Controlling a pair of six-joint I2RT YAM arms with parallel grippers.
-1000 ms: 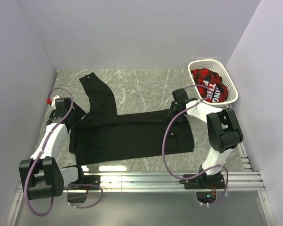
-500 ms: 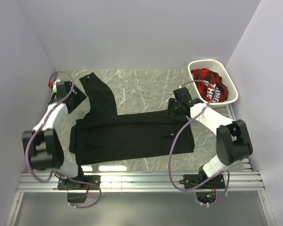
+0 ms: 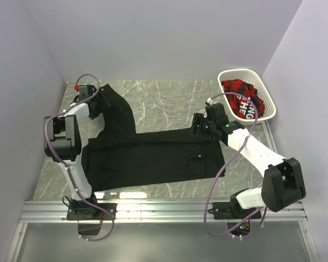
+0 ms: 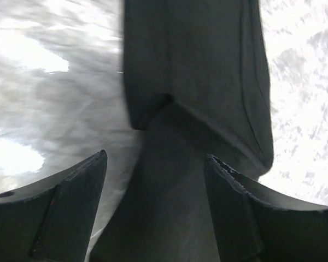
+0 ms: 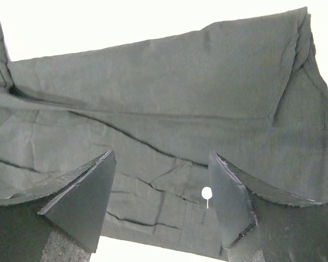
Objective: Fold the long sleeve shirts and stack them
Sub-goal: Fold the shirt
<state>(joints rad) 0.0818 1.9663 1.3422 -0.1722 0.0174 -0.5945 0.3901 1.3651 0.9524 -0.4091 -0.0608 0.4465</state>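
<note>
A black long sleeve shirt (image 3: pixel 153 158) lies flat across the marble table, its body folded into a wide band. One sleeve (image 3: pixel 116 109) runs up to the far left. My left gripper (image 3: pixel 98 98) hovers open over that sleeve's cuff end, the sleeve (image 4: pixel 197 82) dark between its fingers (image 4: pixel 71 202). My right gripper (image 3: pixel 199 128) is open above the shirt's upper right corner. The right wrist view shows creased fabric (image 5: pixel 153 109) and a small white button (image 5: pixel 206 192) between the open jaws.
A white basket (image 3: pixel 247 94) at the far right holds red and black plaid clothing (image 3: pixel 241 98). Grey walls close in the left, back and right. A metal rail (image 3: pixel 164 210) runs along the near edge of the table.
The left arm swung from the shirt's left shoulder up to the far end of the sleeve. The right arm stretched forward, its gripper rising over the shirt's upper right corner.
</note>
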